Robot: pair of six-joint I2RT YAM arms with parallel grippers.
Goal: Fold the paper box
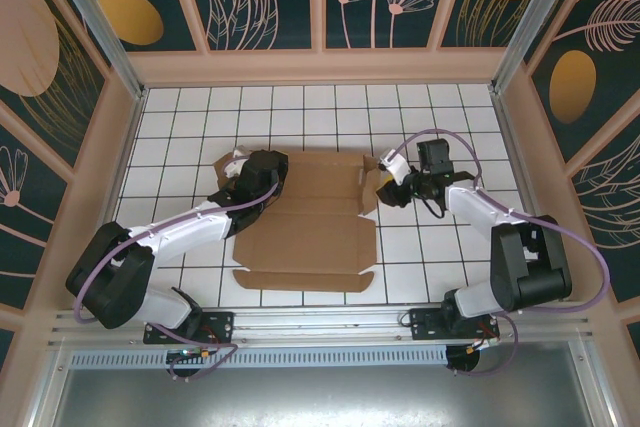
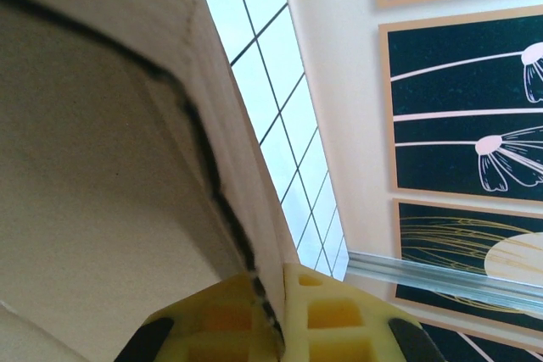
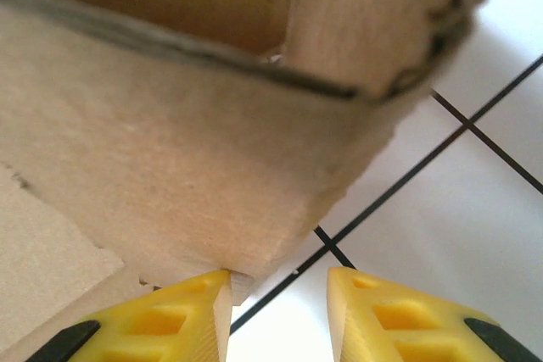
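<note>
Worktop of white square tiles with dark grid lines (image 1: 425,262) carries, near its middle in the top external view, a plain brown cardboard paper box (image 1: 310,242): its near panel lies flat with a narrow flap along the near edge, while its far part looks raised into low walls. The left claw (image 1: 272,175) sits at the left end of that far part and the right claw (image 1: 388,185) at its right end, each touching or just beside the cardboard. From the left wrist, the paper box (image 2: 110,175) rises as a broad beige wall with a dark crease running down it; the left claw (image 2: 273,307) is clenched on its edge, the yellow fingertips (image 2: 327,315) pressed against either side of the sheet. Beyond lie a strip of worktop (image 2: 280,125), a metal rail (image 2: 441,264) and dark wall panels with pale flower drawings (image 2: 458,108). From the right wrist, the paper box (image 3: 195,150) shows an upright corner with a hollow behind it, blurred by closeness. The right claw (image 3: 280,311) is released, its yellow fingers (image 3: 191,315) spread apart; the inner tip of one touches the lower corner of the cardboard, and bare worktop (image 3: 441,235) with a grid line lies between them.
</note>
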